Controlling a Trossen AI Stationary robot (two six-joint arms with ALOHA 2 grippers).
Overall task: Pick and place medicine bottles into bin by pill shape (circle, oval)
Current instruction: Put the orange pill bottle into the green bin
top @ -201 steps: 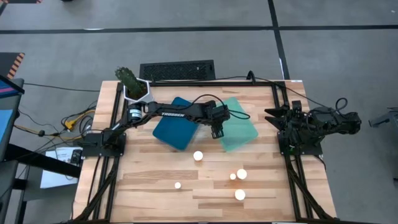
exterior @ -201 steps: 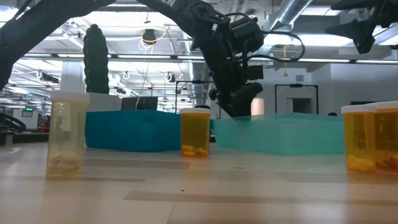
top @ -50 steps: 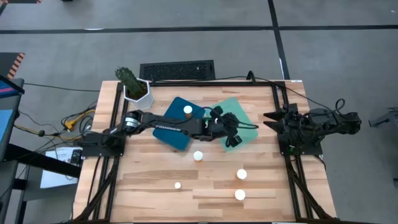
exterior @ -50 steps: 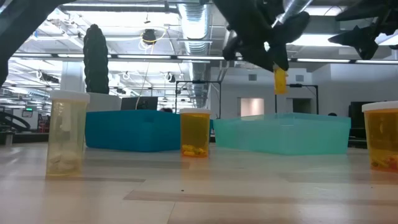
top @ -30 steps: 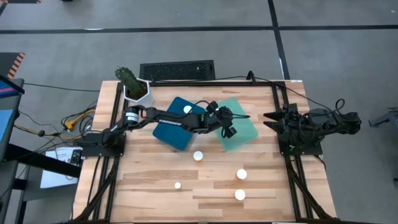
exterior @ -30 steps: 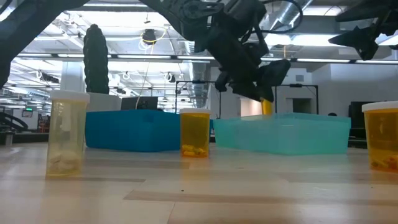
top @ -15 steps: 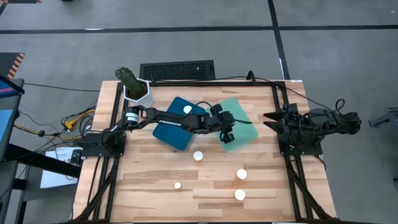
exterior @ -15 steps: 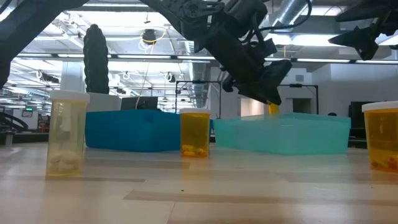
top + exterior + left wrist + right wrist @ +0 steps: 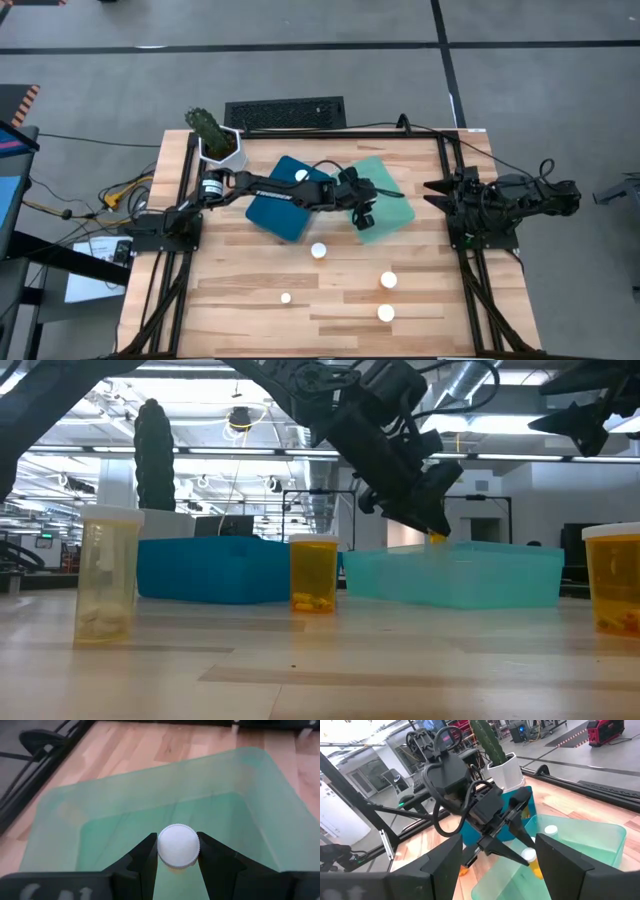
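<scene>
Fingers of the left end effector (image 9: 178, 851) are clamped on a white-capped bottle (image 9: 178, 845), held inside the green tray (image 9: 392, 204) toward the surface's (image 9: 240, 300) far edge. Ceiling ducts are seen behind.

In the left wrist view, the white cap (image 9: 178, 846) hid the whole body of the held bottle, so its pills could not be seen. In the low view, only a small orange part of this bottle (image 9: 437, 538) showed under the left gripper (image 9: 432, 530); the rest was behind the fingers and the wall of the mint green tray (image 9: 455, 574). The bottle at the right side (image 9: 612, 580) was cut by the picture's edge. In the high view, the bottles on the table (image 9: 318, 251) were only white dots, too small to tell the pill shape.
</scene>
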